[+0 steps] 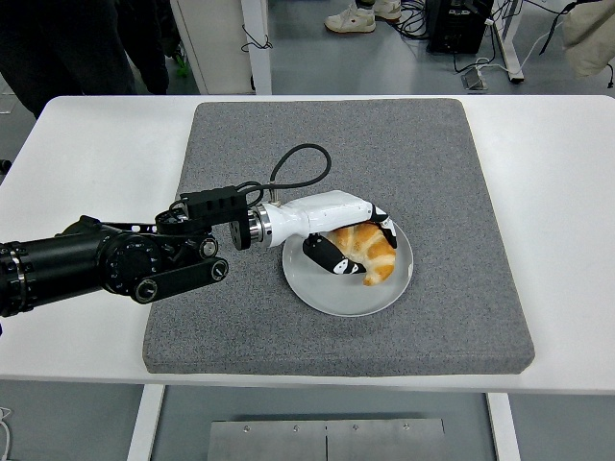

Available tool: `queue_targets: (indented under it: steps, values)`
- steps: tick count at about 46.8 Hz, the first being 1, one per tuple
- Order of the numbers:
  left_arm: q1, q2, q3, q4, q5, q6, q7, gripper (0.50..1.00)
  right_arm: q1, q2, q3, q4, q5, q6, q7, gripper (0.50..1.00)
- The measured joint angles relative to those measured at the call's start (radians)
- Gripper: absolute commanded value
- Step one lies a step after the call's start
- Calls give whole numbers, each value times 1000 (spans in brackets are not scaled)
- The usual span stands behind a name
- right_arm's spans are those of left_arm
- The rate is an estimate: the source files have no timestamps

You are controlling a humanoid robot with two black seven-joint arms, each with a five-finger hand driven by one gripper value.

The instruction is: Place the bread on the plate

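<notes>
White shell, black fingertips: the left hand has its fingers curled around the bread, thumb on the near side and the other fingers over the far side, so the bread is clamped between them.
Bread: golden-brown and croissant-shaped, it sits low over the plate, within the plate's rim and toward its upper right part; whether its underside touches the plate cannot be told.
Plate: 1 round, pale grey-green dish, lying flat on the mat, a little toward the near edge from the mat's middle.
Left arm: the black arm comes in from the picture's left edge and lies low over the table and the mat's left side, ending in a silver wrist ring that joins the white hand.
Cable: 1 black cable loops up from the wrist and arcs over the mat behind the hand.
Mat: a dark grey, speckled square pad covering the middle of the table.
Table: white, with bare margins left and right of the mat.
Background: floor beyond the far edge, with shoes and cables there.
</notes>
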Motion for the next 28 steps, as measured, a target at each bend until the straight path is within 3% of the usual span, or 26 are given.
queue_targets:
  steps: [28]
  values:
    - [26, 38, -2, 1, -12, 0, 0, 500, 0, 0, 1, 1, 0, 0, 0, 1000]
